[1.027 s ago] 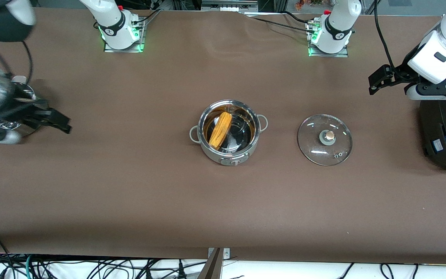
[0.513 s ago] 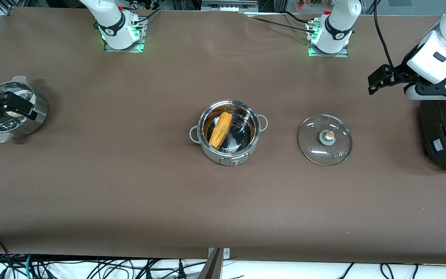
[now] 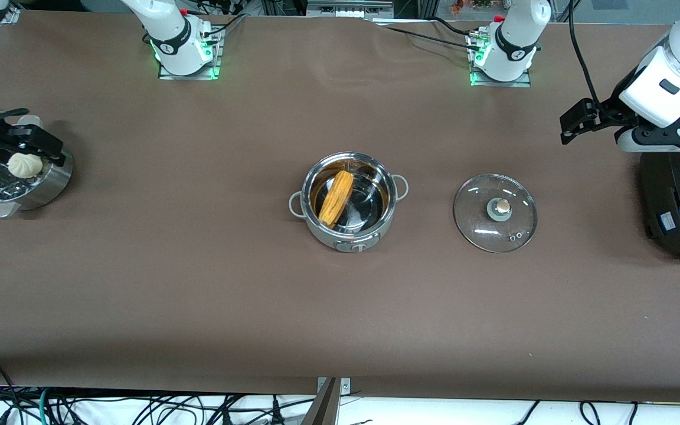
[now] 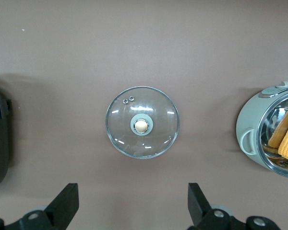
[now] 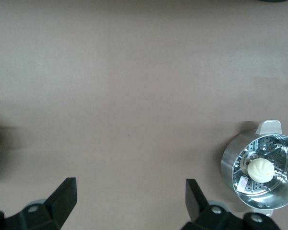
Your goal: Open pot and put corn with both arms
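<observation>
"What has changed since a second ago?"

"Only the right arm. Its right end effector was already high up; now it has shifted a little sideways over the perforated steel steamer, so the white bun inside shows again. Pot, corn and lid have not shifted at all."

"So where do the task's things sit?"

"The stainless-steel pot stands mid-bench, uncovered, with the corn cob lying slantwise inside it. The glass lid lies flat on the bench beside the pot, toward the left arm's end, knob up."

"And the two end effectors?"

"Both are spread wide and carrying nothing. The right wrist view shows its fingers apart, with the steamer by the right one. The left end effector hangs near the black appliance, fingers apart with the lid below."

"What does doing this step well ask?"

"I judge the job essentially complete: lid off, corn in. The step in hand is clearing away, so each arm should stay high and clear of steamer, appliance and lid, disturbing nothing."
</observation>
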`<state>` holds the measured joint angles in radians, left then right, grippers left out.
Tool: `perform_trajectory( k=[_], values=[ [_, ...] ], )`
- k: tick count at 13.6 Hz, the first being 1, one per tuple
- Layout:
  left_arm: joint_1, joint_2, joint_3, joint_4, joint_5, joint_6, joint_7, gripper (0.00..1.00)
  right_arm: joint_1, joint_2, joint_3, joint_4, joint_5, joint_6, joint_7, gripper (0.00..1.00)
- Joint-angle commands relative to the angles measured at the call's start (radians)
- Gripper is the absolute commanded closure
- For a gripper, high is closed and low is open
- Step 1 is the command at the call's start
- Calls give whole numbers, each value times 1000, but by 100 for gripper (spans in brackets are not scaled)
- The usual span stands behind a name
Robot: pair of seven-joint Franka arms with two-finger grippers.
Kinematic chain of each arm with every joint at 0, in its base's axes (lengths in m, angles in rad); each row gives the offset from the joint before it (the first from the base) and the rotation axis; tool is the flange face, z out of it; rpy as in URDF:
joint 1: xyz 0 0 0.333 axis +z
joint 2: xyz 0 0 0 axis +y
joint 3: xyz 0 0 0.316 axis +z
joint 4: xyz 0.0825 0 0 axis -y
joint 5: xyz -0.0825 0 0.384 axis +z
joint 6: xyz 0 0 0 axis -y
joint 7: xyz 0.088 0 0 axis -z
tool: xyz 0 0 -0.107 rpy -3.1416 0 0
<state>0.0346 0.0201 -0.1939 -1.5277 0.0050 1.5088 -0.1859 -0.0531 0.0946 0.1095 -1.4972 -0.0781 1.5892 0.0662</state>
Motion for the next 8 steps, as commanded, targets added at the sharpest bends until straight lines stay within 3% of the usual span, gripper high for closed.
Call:
perform_trajectory(
  k=[1,8],
  values=[
    [7,9,-6,23,-10,-2,-6,0,-2,10,4,14,-16,-35,-11,0],
    [5,9,-6,23,-10,-2,-7,0,3,28,6,22,-12,-38,3,0]
  ],
)
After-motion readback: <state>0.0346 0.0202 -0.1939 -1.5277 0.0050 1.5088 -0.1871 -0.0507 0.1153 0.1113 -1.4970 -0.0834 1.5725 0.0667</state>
